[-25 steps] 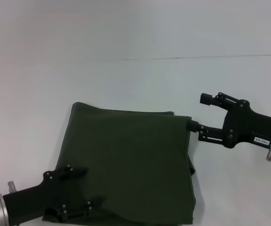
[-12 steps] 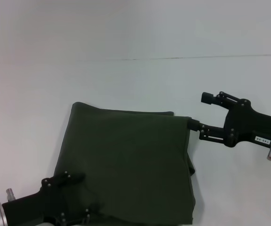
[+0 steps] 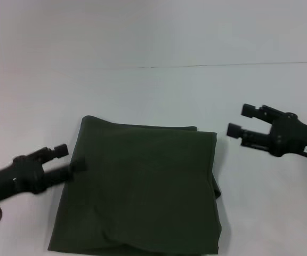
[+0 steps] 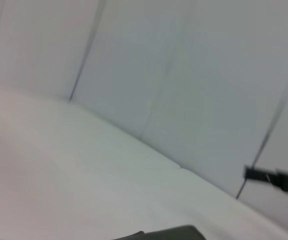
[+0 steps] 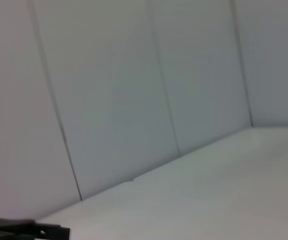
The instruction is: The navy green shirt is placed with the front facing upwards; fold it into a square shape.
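The navy green shirt (image 3: 143, 186) lies folded into a rough square on the white table, plain side up; its lettering and collar are hidden. A corner of it shows in the left wrist view (image 4: 166, 233). My left gripper (image 3: 69, 157) is open and empty, hovering at the shirt's left edge near the far left corner. My right gripper (image 3: 240, 120) is open and empty, a little to the right of the shirt's far right corner, apart from it.
The white table (image 3: 153, 96) runs back to a pale wall (image 3: 153, 32). The right gripper's fingers show far off in the left wrist view (image 4: 276, 179). A dark gripper part shows low in the right wrist view (image 5: 29, 231).
My left gripper has lifted off the shirt's near left corner and moved to its left edge farther back. My right gripper has drawn back to the right from the shirt's far right corner.
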Motion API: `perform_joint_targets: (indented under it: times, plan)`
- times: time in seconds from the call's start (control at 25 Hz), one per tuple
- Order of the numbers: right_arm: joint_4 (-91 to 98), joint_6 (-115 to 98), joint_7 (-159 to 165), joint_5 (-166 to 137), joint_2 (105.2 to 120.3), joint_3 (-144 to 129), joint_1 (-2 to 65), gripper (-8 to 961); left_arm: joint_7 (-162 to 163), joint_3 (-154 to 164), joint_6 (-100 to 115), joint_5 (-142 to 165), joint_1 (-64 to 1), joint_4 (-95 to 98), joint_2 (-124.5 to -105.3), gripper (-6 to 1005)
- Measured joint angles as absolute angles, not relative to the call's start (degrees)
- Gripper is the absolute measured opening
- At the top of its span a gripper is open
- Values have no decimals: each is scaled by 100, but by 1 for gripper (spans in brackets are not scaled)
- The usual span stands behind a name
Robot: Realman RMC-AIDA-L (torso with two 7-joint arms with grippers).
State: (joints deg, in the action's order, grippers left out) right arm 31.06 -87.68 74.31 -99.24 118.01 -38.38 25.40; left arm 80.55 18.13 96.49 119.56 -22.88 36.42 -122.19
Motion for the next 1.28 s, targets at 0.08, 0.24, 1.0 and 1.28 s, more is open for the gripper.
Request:
perform_joint_targets:
  times: [0.08, 0.24, 1.0, 1.28]
  plan:
    - [3108, -8804, 8187, -9958, 11684, -3857, 2515, 900, 9097, 1895, 9643, 12087, -2458, 3801, -12101, 842]
    - [3093, -8822, 9739, -10204, 11490, -3878, 2452, 900, 10812, 1971, 9533, 12712, -2934, 3869, -11831, 842]
    - [3049, -8752, 10943, -11070, 11545, -3870, 2512, 899, 13126, 3334, 7320, 13510, -4036, 3522, -11664, 840]
    - [3036, -8882, 10744, -11073, 11577, -3874, 2466, 898, 13172, 4012, 6390, 13515, -4314, 3479, -11715, 840]
